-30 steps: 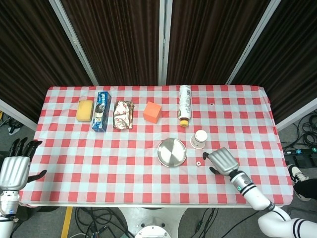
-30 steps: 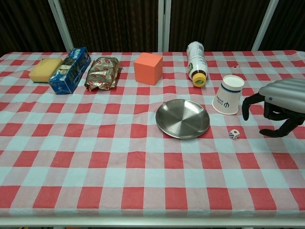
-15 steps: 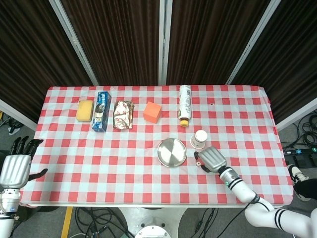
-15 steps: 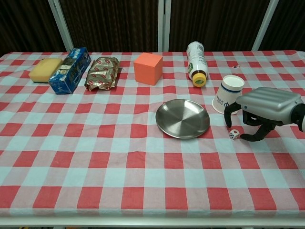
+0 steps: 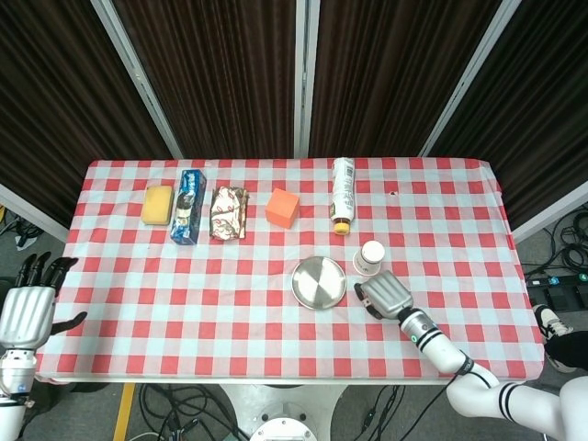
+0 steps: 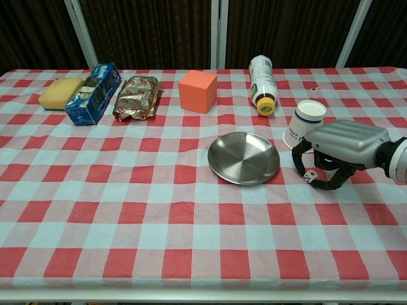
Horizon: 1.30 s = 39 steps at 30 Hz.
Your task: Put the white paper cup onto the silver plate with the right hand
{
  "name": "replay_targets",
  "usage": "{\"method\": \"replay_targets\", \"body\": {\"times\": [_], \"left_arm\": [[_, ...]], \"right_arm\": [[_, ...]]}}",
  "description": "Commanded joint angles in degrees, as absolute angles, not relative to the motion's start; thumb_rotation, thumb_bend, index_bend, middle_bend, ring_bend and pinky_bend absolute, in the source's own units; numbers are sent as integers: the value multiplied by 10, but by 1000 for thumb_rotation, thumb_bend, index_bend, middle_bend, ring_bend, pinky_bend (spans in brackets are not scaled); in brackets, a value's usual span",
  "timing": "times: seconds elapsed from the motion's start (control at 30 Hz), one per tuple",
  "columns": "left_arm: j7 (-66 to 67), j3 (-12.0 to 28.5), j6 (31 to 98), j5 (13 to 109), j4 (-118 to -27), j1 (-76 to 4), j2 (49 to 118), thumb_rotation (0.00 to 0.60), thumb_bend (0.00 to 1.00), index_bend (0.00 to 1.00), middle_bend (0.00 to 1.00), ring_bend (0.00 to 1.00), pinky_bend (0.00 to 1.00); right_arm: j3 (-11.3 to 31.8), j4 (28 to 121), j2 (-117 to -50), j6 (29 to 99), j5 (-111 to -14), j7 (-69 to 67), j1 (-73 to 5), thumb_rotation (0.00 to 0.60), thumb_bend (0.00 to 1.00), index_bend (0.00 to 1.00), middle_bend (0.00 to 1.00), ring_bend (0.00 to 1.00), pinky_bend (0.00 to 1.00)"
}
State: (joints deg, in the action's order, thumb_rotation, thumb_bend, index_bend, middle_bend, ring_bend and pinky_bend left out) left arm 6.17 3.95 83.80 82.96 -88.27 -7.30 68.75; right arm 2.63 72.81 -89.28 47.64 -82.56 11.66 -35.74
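Observation:
The white paper cup stands upside down on the checked cloth, just right of the round silver plate. My right hand hovers low in front of the cup, palm down, fingers curved downward and closing. A small white die is between its thumb and fingertip. The hand sits close to the cup's near side; touching cannot be told. My left hand hangs open off the table's left edge, seen only in the head view.
Along the back lie a yellow sponge, a blue carton, a foil snack packet, an orange cube and a bottle on its side with a yellow cap.
My right hand has moved left across the cloth, from right of the die to around it, closer to the cup and plate. The cup has not moved.

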Motion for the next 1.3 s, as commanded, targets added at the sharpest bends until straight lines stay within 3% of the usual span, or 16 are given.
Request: {"method": "replay_targets", "body": {"times": [0.03,0.27,0.6,0.7,0.83,1.03,1.13,1.2,1.27,1.3], "left_arm": [[61,39,840,830,-883,-71,687,600,18,175,177,70,66],[61,38,843,831,-888,-69,683,600,18,175,178,70,66],[56,35,843,834,-894,-66,674,600,18,175,177,70,67],[54,34,844,834,-893,-66,673,600,18,175,177,70,67],[51,35,846,835,-891,-65,674,600,18,175,177,70,67],[47,36,846,837,-886,-66,676,600,18,175,177,69,67],[43,36,845,838,-883,-67,676,600,18,175,177,70,67],[40,37,842,838,-884,-69,675,600,17,175,177,70,67],[39,38,843,842,-882,-71,677,600,17,175,177,70,67],[39,38,844,843,-881,-72,678,600,17,175,177,70,67]], "right_arm": [[32,731,-892,490,-830,111,-359,600,304,629,991,986,970],[68,747,-890,465,-819,108,-405,600,304,639,994,988,972],[91,670,-976,383,-766,164,-485,600,303,618,993,988,973],[93,665,-986,378,-757,173,-495,600,302,536,993,988,972],[94,680,-981,384,-752,182,-501,600,286,346,993,985,972],[92,746,-932,419,-751,180,-486,600,270,186,993,971,969],[98,799,-886,488,-770,148,-452,600,258,171,943,885,961],[102,822,-854,534,-775,132,-426,600,217,179,764,716,929],[105,834,-829,563,-771,130,-407,600,170,201,597,559,822],[107,840,-815,577,-764,129,-395,600,142,211,510,462,720]]}}
